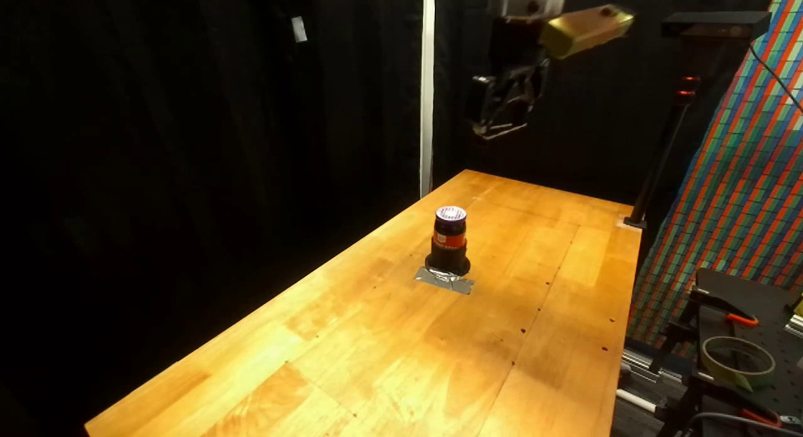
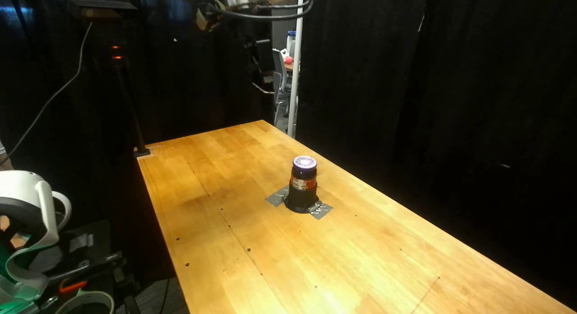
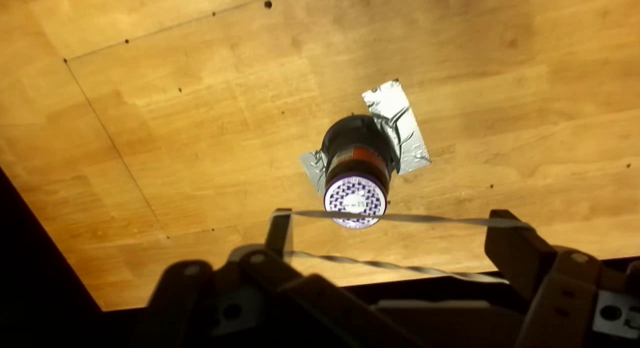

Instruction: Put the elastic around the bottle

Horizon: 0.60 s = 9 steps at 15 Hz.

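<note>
The hand [image 3: 392, 218] held its fingers [image 3: 517, 248] wide apart, the elastic [image 3: 435, 219] stretched around them. Probably it was best to centre this loop above the lid [image 3: 356, 193], then descend level. In an exterior view the bottle [image 1: 450, 239] stood on the tabletop [image 1: 389, 355], slightly right of middle, long axis vertical, lid upward.

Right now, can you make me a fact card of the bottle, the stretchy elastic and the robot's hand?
bottle: upright in what looks like a black holder
lid: white and purple
holder: silver tape joins it to the wooden table
elastic: stretched across the hand in two strands, at least one twisted
hand: open, apart from the bottle
elastic around bottle: not yet
</note>
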{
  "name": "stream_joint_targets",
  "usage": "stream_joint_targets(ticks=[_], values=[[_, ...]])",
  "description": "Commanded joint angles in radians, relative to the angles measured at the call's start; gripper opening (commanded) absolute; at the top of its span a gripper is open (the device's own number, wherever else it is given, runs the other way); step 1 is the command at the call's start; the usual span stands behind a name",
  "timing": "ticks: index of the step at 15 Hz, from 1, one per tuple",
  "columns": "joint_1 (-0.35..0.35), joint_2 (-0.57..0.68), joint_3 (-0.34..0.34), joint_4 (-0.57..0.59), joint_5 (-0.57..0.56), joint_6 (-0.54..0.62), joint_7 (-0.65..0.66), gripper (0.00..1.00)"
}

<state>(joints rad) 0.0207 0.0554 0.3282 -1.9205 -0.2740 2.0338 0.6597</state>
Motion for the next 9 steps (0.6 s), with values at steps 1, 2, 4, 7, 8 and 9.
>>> stream_joint_targets(ticks=[1,2,4,7,8,9], values=[[0.09,0.246,-0.102,0.238,-0.092,0.005,0.063,1.0],[0.111,0.296,-0.13,0.284,-0.086,-0.001,0.059,1.0],[0.143,0.376,-0.181,0.361,-0.058,-0.001,0.036,1.0],[0.169,0.462,-0.236,0.437,-0.017,-0.002,0.016,1.0],[0.17,0.484,-0.246,0.452,0.001,0.002,0.006,1.0],[0.171,0.504,-0.256,0.465,0.015,0.01,-0.002,1.0]])
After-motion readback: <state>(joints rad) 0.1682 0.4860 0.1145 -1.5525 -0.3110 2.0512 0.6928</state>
